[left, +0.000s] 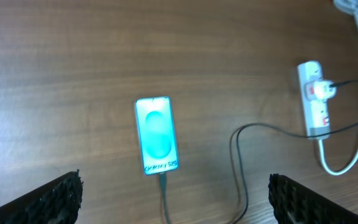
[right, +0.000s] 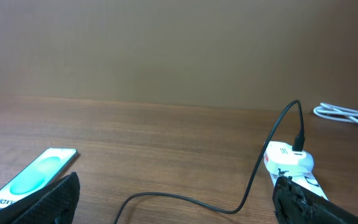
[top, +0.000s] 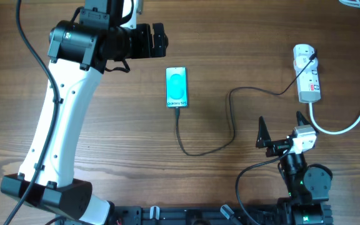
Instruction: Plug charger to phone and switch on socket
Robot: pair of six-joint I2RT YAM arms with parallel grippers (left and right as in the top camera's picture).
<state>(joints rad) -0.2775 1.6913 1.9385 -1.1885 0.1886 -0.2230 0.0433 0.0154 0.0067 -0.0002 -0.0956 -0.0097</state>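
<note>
At table centre I see charger (top: 231, 117) meeting phone (top: 176, 87) at six o'clock; left gripper (left: 174, 198), right gripper (top: 280, 122) both wide, empty.

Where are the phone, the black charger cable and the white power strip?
phone (top: 176, 87), overhead view, middle of its turquoise screen.
charger cable (top: 232, 119), overhead view, straight stretch right of the phone.
power strip (top: 309, 84), overhead view, middle of its white body.
</note>
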